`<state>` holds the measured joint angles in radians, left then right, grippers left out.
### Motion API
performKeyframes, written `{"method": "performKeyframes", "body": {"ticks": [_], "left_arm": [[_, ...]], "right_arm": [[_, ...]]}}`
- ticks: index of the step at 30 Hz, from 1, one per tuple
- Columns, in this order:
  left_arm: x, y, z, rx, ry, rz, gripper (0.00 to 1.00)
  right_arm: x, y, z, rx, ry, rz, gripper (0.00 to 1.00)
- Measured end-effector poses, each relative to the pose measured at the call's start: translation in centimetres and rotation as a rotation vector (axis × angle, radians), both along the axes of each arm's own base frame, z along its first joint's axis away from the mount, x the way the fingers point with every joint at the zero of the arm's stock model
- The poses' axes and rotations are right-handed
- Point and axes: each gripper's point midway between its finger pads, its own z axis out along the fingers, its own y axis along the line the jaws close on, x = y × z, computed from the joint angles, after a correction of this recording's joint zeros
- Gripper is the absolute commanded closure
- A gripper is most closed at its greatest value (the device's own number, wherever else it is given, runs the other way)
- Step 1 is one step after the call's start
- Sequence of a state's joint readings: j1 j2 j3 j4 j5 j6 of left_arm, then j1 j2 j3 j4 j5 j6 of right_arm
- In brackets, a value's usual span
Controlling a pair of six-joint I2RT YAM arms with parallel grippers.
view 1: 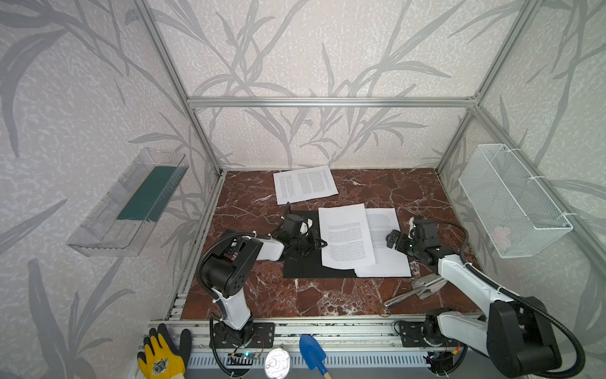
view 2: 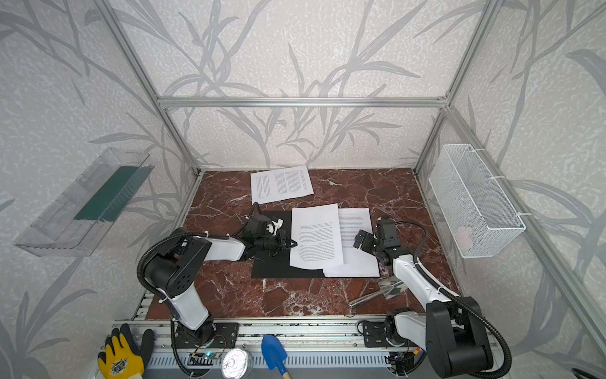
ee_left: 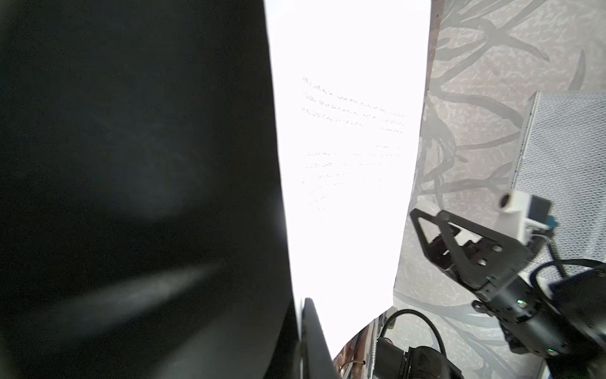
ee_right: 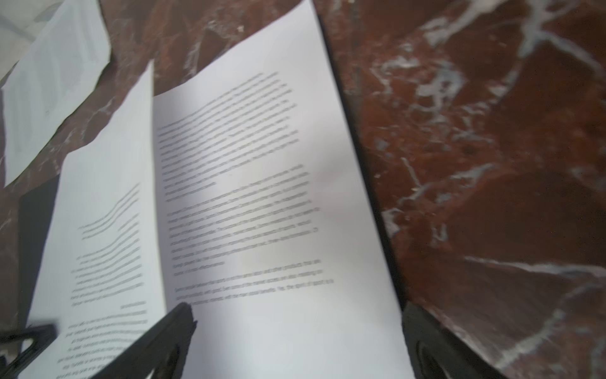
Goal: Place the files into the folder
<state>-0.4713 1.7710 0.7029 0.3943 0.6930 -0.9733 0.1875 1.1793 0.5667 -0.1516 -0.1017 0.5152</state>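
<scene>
Left hand [view 1: 323, 244] shut, seemingly on one sheet [view 1: 346, 236]; right hand [view 1: 395, 241] wide; one folder [view 1: 301, 265], two other files [view 1: 305, 184].

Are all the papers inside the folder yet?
Not yet. A pile of white printed sheets already lies on the open thin black folder. The left hand is pinching another white printed sheet by its edge over the folder; the right hand hovers open over the pile. One lone white printed sheet at the back of the red marble table is not in yet.
</scene>
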Motion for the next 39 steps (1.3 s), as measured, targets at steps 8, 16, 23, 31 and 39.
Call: {"method": "performKeyframes", "body": {"ticks": [8,16,23,31,39], "left_arm": [[-0.3,0.1,-1.2,0.050,0.017,-0.025,1.00],[-0.5,0.4,-1.7,0.080,0.021,-0.034,1.00],[-0.5,0.5,-1.9,0.090,0.022,-0.032,1.00],[-0.5,0.5,-1.9,0.093,0.022,-0.030,1.00],[-0.3,0.3,-1.5,0.074,0.012,-0.033,0.95]], "right_arm": [[2.6,9.5,1.4,0.083,-0.027,0.320,0.00],[3.0,11.2,-1.6,0.124,0.058,0.336,0.09],[3.2,12.8,-0.8,0.201,0.035,0.379,0.37],[3.2,12.9,-0.9,0.210,0.039,0.370,0.70],[3.1,12.6,-1.0,0.197,0.045,0.360,1.00]]}}
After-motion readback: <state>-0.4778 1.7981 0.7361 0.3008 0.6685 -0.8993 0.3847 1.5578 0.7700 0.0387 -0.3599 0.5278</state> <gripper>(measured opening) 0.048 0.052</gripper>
